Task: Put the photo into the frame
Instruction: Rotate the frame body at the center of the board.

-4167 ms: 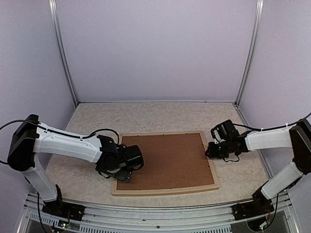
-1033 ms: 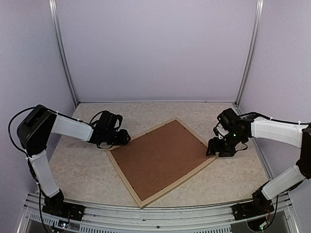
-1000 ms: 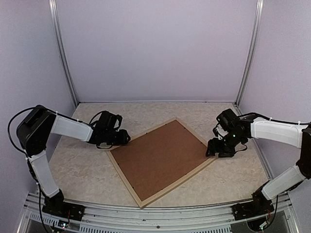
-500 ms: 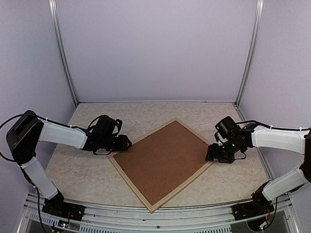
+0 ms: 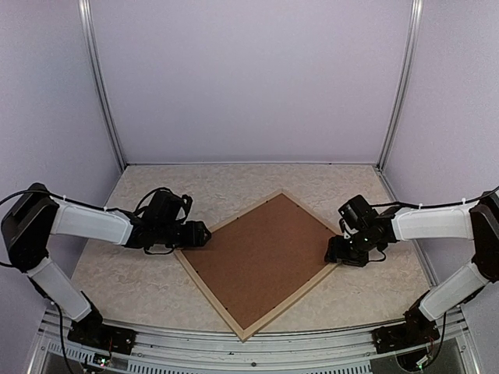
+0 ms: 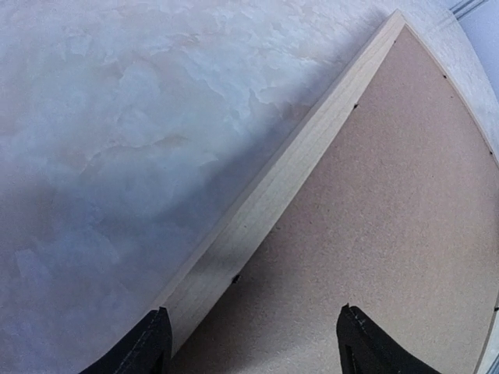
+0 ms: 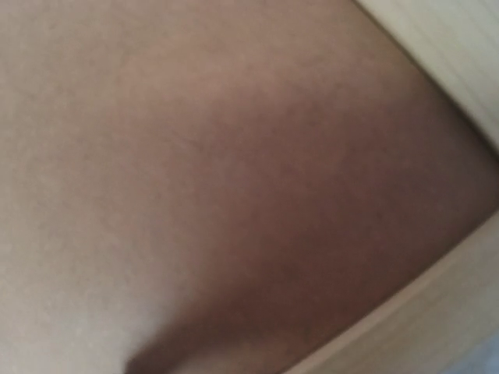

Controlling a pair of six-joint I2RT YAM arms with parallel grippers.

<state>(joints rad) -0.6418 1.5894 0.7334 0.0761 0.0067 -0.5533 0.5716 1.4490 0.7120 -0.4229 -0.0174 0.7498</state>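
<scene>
Marbled beige tabletop point(image 5: 140, 273), lilac walls point(image 5: 249, 78) behind; pale wood frame point(image 6: 273, 195) face down at centre, turned diamond-wise, brown backing board point(image 5: 261, 261) inside; left fingers point(image 6: 148, 351) at its 9 o'clock corner, spread, straddling the rail; right fingers point(image 5: 335, 252) at its 3 o'clock corner, spread or pinching cannot tell

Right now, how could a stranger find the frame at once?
Look at the marbled table. Near its middle lies the frame, flat and turned like a diamond. It is the thin pale wood rim around a brown board, and nothing else here is wooden.
</scene>
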